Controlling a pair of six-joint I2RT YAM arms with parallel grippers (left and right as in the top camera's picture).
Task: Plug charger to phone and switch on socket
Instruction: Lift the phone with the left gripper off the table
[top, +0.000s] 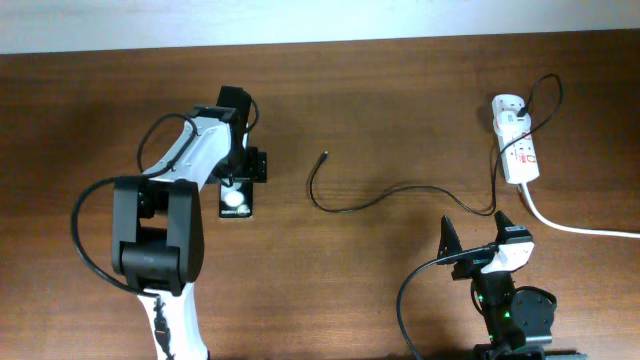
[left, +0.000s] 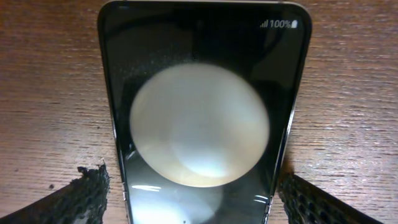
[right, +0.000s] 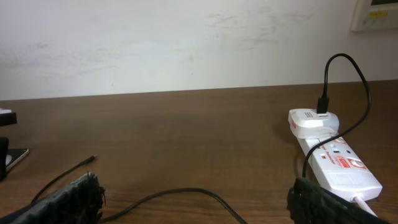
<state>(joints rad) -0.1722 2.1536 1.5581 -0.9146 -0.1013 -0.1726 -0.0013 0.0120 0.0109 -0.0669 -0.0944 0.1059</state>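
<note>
The phone (top: 236, 200) lies flat on the table, a black slab with white round shapes; it fills the left wrist view (left: 199, 118). My left gripper (top: 242, 170) is open and straddles the phone's middle, with a narrow gap on each side. The charger's thin black cable (top: 370, 205) lies loose, its plug tip (top: 324, 155) apart from the phone. It runs to a white adapter (top: 507, 108) in the socket (top: 522, 150). My right gripper (top: 478, 232) is open and empty above a cable loop (right: 180, 191); the socket (right: 339, 168) is on its right.
A thick white cord (top: 580, 228) leaves the socket toward the right table edge. The white wall runs along the far edge of the brown wooden table (top: 400, 90). The phone's edge shows at the far left in the right wrist view (right: 15, 158).
</note>
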